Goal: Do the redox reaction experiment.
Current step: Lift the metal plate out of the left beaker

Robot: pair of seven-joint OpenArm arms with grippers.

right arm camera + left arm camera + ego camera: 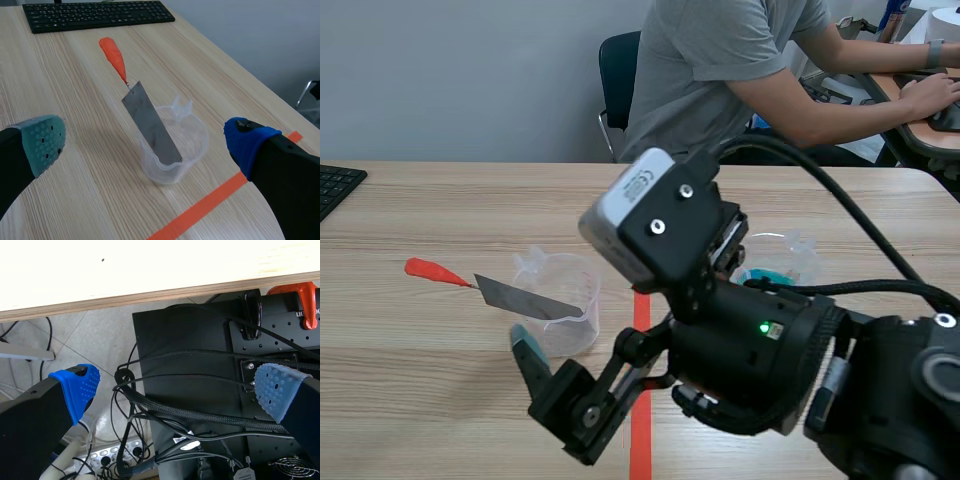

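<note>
The right gripper [145,142] hangs wide open above the pale wooden table [420,200], with a clear plastic beaker [187,150] just ahead of it. A flat grey metal strip with an orange-red handle [150,125] leans in that beaker, and in the scene view the handle points to ten o'clock. A second clear beaker holding blue liquid [790,255] stands at three o'clock of the first. The left gripper [177,386] is also spread wide, below the table's edge.
</note>
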